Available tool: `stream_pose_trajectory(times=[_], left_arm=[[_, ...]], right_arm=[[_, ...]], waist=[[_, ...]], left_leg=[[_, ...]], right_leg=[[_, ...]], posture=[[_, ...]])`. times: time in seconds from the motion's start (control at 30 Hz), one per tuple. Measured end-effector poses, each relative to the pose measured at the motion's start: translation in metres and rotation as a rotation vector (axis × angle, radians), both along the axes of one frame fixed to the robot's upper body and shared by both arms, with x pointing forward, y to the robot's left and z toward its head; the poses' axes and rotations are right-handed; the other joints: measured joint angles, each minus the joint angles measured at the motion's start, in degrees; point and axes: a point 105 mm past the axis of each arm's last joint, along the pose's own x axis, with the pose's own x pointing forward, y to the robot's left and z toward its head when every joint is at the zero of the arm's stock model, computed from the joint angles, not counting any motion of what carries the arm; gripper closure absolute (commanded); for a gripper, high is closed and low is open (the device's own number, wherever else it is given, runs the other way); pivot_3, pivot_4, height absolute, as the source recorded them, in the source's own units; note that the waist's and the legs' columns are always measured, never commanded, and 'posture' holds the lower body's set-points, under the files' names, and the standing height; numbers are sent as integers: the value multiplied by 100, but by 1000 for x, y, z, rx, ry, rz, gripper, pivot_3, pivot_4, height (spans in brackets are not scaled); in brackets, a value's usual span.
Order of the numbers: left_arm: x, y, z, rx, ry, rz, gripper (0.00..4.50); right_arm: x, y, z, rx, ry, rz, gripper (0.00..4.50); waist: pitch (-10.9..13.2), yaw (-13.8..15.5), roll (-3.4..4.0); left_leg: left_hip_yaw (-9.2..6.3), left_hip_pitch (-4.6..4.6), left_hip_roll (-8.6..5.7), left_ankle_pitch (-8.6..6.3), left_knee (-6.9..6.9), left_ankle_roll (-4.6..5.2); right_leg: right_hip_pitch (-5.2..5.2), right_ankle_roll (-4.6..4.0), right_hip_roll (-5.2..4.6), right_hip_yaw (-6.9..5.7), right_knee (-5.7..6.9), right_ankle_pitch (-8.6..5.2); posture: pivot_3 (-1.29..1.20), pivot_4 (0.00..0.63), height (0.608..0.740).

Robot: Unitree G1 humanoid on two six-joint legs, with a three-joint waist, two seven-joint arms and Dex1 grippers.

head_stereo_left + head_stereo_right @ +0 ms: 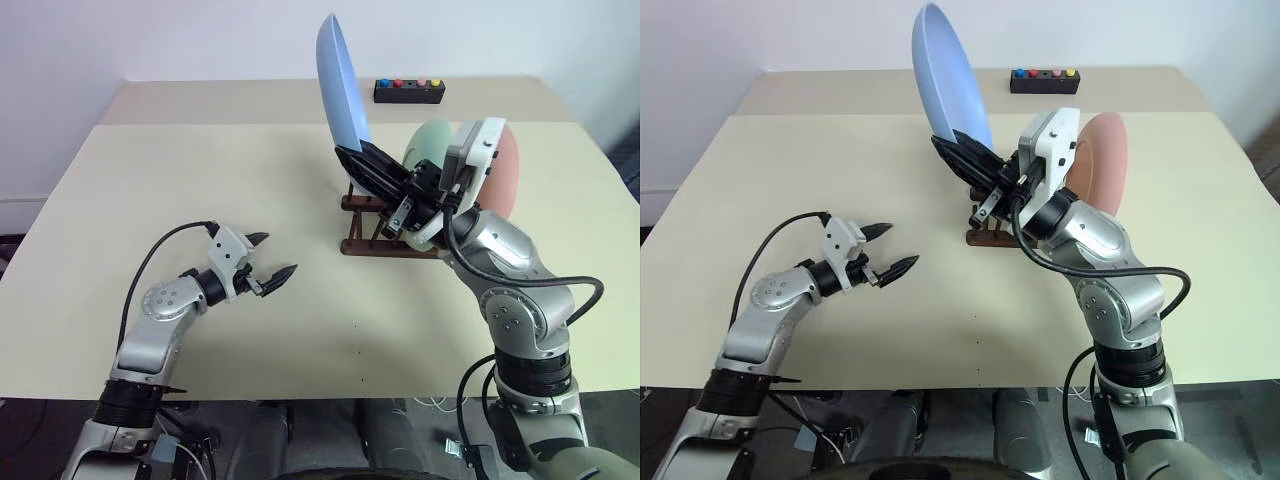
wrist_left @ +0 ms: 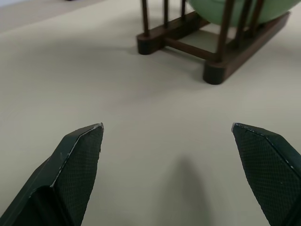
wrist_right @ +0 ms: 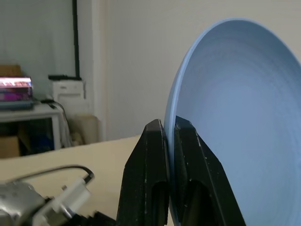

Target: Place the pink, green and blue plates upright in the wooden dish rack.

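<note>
- The light blue round matte plate [image 1: 342, 82] is held on edge above the beige bench [image 1: 200, 180], its rim running nearly straight up from the grip; its hollow face turns toward about 3 o'clock in the head views, and its top tips slightly toward 11 o'clock.
- The right gripper [image 1: 362, 160] has its jaws clenched on the blue plate's lower rim, one black finger on each face, as the right wrist view shows [image 3: 171, 141]. The arm reaches up toward 11 o'clock from the bench's near right.
- The small dark reddish-brown wooden dish rack [image 1: 372, 232] stands on the bench just below and behind that gripper, right of centre; its rails run roughly from 9 to 3 o'clock.
- The pale mint green round plate [image 1: 428, 146] stands upright between the rack's pegs, partly hidden by the right wrist; the left wrist view shows its lower edge sitting inside the pegs [image 2: 235, 12].
- The pastel salmon pink round plate [image 1: 1098, 160] stands upright at 3 o'clock of the green one, face toward 3 o'clock. Its foot is hidden by the arm.
- The left gripper [image 1: 270, 260] hovers low over bare bench at about 8 o'clock of the rack, well apart from it, pointing toward 3 o'clock; its jaws are released and spread wide, grasping nothing.
- A small black box with coloured buttons [image 1: 409, 91] lies near the far edge, at 12 o'clock of the rack.
</note>
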Motion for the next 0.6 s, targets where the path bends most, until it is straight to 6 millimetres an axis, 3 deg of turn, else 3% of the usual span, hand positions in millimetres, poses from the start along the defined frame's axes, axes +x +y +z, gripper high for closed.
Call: stream_pose_trajectory(times=[0.6], left_arm=[[-2,-8,4,-10,-17,-20,17]], right_arm=[[21,-18,-18,161,205,-72,4500]], waist=[[-1,-5,1]], left_leg=[[0,0,0,0,-1,0]], right_leg=[[-1,0,1,0,0,0]], posture=[[0,150,740]])
